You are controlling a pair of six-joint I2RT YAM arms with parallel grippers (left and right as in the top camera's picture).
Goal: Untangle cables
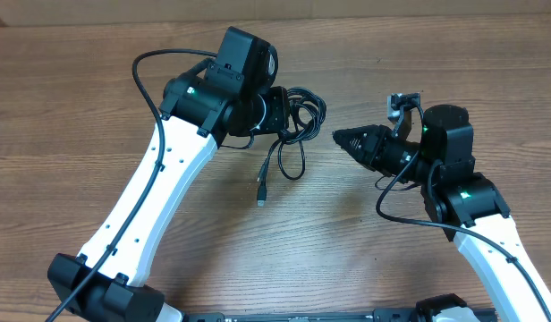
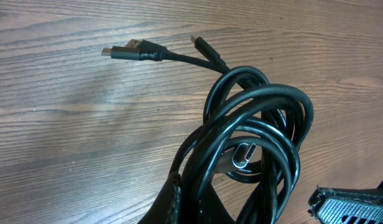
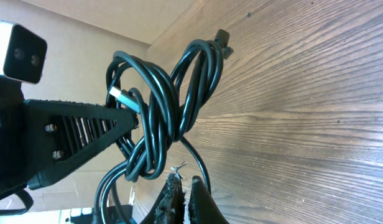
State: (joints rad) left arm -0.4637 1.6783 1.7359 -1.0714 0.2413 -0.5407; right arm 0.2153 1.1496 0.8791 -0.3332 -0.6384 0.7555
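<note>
The cables (image 1: 298, 114) are a knotted bundle of thin black cords hanging from my left gripper (image 1: 277, 112), which is shut on them. One cord drops to a plug (image 1: 261, 192) well above the table. In the left wrist view the loops (image 2: 260, 124) rise out of the gripper (image 2: 191, 190), with three plugs (image 2: 122, 51) beyond and a silver plug (image 2: 244, 154) inside the coil. My right gripper (image 1: 336, 136) points left, just right of the bundle, and is shut on nothing. In the right wrist view it (image 3: 184, 180) sits under the knot (image 3: 154, 112), a single cord passing beside its right finger (image 3: 201, 196).
Bare wooden table (image 1: 97, 107) lies all around. The left gripper's ribbed finger (image 3: 79, 137) reaches in from the left of the right wrist view. A ribbed grey part (image 2: 350, 208) shows at the bottom right of the left wrist view; what it belongs to is unclear.
</note>
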